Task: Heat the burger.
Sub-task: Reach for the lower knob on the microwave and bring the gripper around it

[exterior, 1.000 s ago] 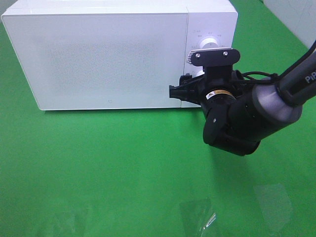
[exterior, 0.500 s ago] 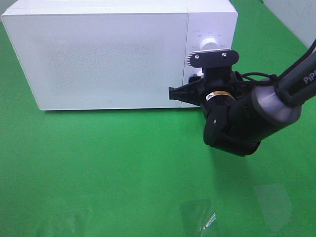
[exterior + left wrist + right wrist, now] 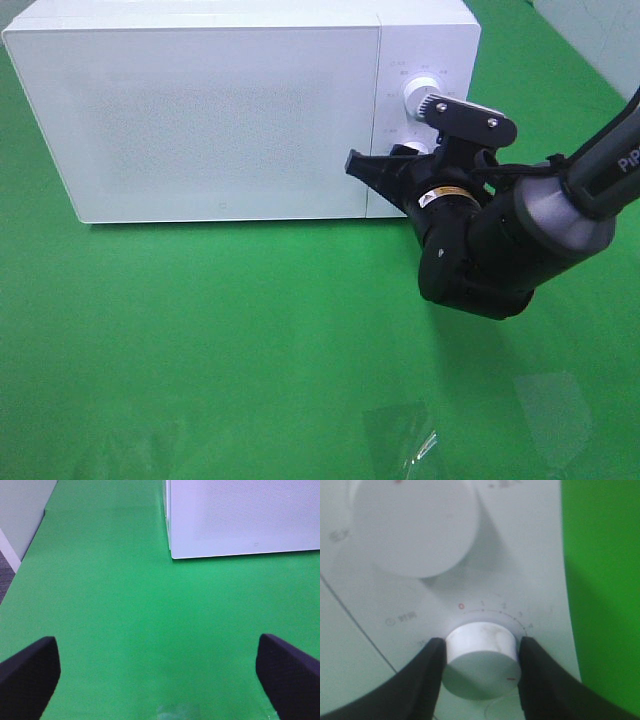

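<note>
The burger is out of view; the white microwave (image 3: 220, 110) stands at the back with its door closed. My right gripper (image 3: 481, 672) is shut on the lower timer knob (image 3: 480, 652) of the control panel, one black finger (image 3: 417, 680) on each side of it. The knob's red mark points away from the 0 on its scale. The upper knob (image 3: 415, 525) is untouched. From the high camera the right gripper (image 3: 400, 165) is pressed against the panel, its wrist rolled. My left gripper (image 3: 157, 680) hangs open over bare green cloth, holding nothing.
Green cloth (image 3: 200, 330) covers the table. Two pieces of clear plastic film (image 3: 400, 435) (image 3: 552, 400) lie near the front edge. A pale wall (image 3: 20, 515) borders the table's left side, and the microwave's corner (image 3: 172, 555) shows in the left wrist view.
The right gripper has closed on the lower knob and its wrist has rolled clockwise, turning the knob. The left gripper has not moved.
</note>
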Robot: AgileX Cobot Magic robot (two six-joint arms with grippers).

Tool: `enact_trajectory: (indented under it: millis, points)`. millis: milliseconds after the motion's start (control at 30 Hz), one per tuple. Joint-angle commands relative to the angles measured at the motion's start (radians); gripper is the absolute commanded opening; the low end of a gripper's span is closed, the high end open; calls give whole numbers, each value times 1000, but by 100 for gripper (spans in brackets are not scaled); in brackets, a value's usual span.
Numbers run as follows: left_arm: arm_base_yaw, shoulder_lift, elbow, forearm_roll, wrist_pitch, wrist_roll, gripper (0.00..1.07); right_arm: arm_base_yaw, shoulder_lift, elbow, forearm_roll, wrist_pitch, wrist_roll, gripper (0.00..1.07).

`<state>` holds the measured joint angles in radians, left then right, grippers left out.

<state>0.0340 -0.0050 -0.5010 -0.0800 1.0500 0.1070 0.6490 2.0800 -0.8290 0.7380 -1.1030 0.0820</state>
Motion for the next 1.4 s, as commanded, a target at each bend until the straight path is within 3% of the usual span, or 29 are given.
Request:
enact_trajectory:
  millis: [33,67,100,133,167,233,433,1067,1267,1400]
  points:
    - [-1,-24,3,-1,-14,-1,100,-8,-4,-35,-153,-75,337,0]
    - [-1,-24,3,-1,-14,-1,100,-8,-4,-35,-182,-111,567,0]
    - [-1,-24,3,-1,-14,-1,100,-8,-4,-35,-182,-111,567,0]
    - [-1,-24,3,0,-14,-1,100,-8,-4,-35,-189,-145,767,0]
    - [-1,-24,3,0,-14,-1,100,-8,-4,-35,-189,-145,767,0]
    - [-1,-24,3,0,-14,-1,100,-8,-4,-35,-179,-200,1053,0]
    - [-1,-24,3,0,-14,-1,100,-8,-4,-35,-168,-199,1411,0]
    - [-1,-24,3,0,-14,-1,100,-9,-4,-35,-160,-247,1351,1]
    - [-1,-24,3,0,-14,-1,100,-9,-6,-35,-146,-262,1333,5]
    - [-1,-24,3,0,-14,-1,100,-9,-6,-35,-143,-262,1316,14]
